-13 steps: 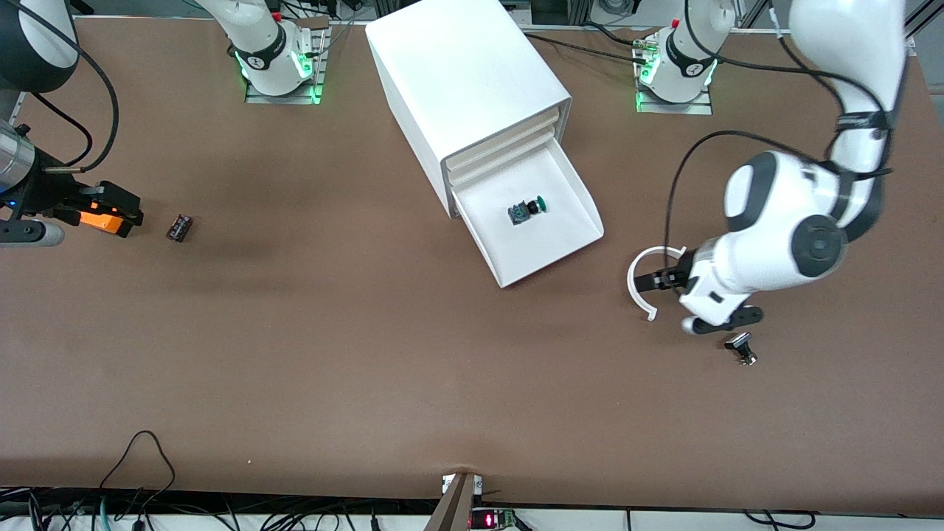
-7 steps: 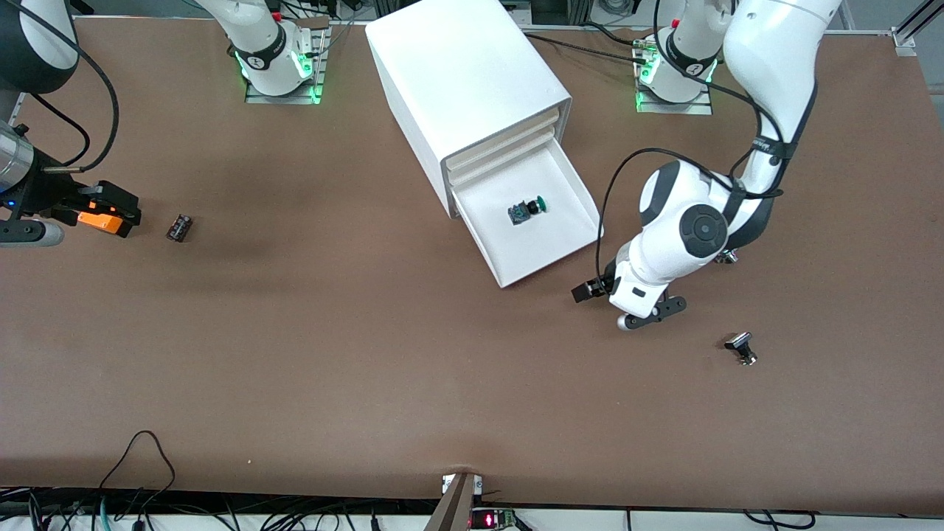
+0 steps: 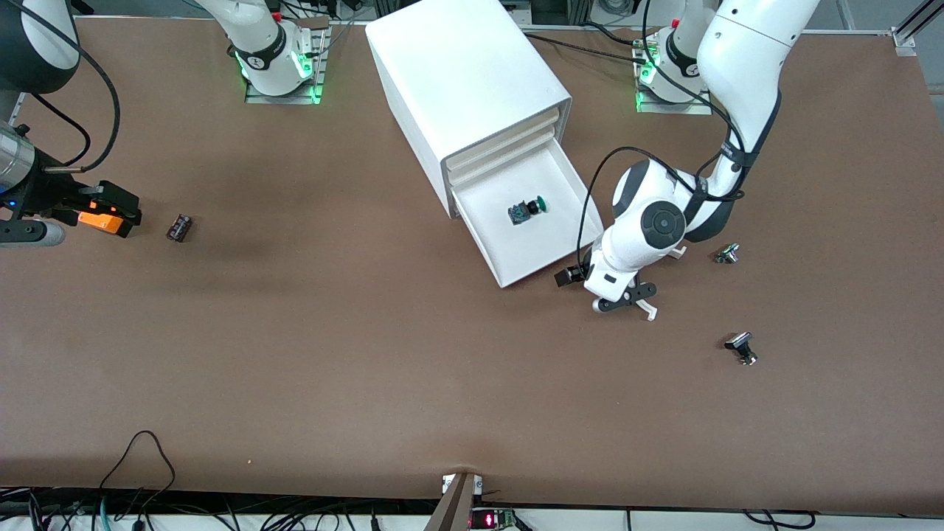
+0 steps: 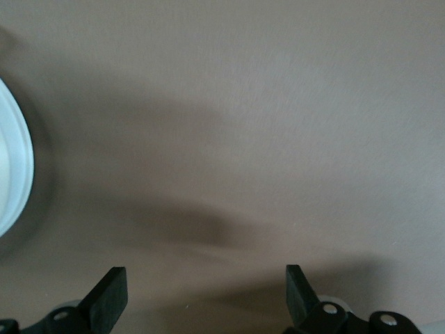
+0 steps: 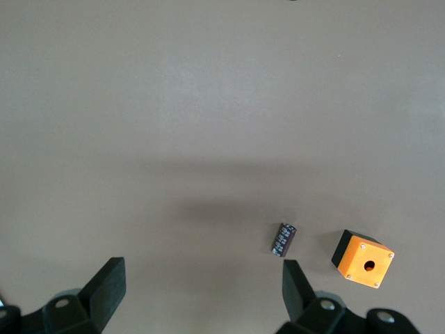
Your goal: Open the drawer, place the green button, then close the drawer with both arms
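The white cabinet (image 3: 464, 74) stands at the table's middle. Its lowest drawer (image 3: 553, 259) is pulled out. The button (image 3: 527, 210), green cap on a dark body, lies inside on the drawer's floor. My left gripper (image 3: 565, 276) is open and empty, low over the table beside the drawer's front corner toward the left arm's end. In the left wrist view the open gripper (image 4: 205, 278) sees bare table. My right arm (image 3: 22, 184) waits at its end of the table. Its gripper (image 5: 201, 292) is open and empty, high over the table.
A white open ring (image 3: 649, 308) lies under the left arm's wrist. Two small black-and-silver knobs (image 3: 726, 253) (image 3: 741, 346) lie toward the left arm's end. An orange cube (image 3: 99, 220) (image 5: 363, 259) and a small dark cylinder (image 3: 179, 226) (image 5: 284, 239) lie under the right gripper.
My left arm has swung from the white ring toward the open drawer's front corner. The button, the drawer and the right arm have not moved.
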Robot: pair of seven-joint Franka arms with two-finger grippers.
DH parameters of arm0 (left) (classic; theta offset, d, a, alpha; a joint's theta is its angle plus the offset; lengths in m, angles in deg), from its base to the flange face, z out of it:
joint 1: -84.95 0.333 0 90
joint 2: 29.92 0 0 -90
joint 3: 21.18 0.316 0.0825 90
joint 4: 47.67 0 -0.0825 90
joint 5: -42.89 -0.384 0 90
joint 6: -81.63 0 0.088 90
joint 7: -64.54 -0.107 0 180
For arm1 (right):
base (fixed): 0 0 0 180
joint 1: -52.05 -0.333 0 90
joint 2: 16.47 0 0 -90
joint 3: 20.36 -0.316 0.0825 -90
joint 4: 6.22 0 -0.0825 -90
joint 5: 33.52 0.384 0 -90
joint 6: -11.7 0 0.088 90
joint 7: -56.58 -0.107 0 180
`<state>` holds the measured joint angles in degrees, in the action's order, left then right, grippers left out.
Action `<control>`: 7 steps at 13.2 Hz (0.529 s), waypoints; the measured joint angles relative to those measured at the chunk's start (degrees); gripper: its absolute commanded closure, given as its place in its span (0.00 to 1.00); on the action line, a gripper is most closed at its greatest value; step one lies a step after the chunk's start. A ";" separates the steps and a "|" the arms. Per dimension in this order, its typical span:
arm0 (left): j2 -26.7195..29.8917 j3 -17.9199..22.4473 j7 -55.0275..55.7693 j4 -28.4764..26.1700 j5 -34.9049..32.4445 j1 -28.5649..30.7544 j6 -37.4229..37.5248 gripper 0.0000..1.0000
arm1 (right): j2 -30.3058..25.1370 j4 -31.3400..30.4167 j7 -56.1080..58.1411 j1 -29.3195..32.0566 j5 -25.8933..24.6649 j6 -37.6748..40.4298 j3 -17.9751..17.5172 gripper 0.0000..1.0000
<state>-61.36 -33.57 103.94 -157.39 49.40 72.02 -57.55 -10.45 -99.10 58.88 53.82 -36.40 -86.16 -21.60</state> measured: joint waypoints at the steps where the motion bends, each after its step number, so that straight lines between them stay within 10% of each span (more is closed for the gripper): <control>1: 0.03 -0.04 0.04 -0.63 0.00 -0.52 0.00 0.00 | 0.00 0.00 0.00 0.00 0.00 0.00 -0.03 0.00; 7: 1.94 -0.23 0.69 -4.65 5.87 -6.28 1.34 0.00 | -0.01 0.00 0.00 -0.02 0.00 0.00 -0.24 0.00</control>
<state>-59.41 -33.80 104.63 -162.05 55.27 65.74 -56.20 -10.46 -99.10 58.88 53.80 -36.40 -86.16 -21.84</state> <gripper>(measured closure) 0.000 0.000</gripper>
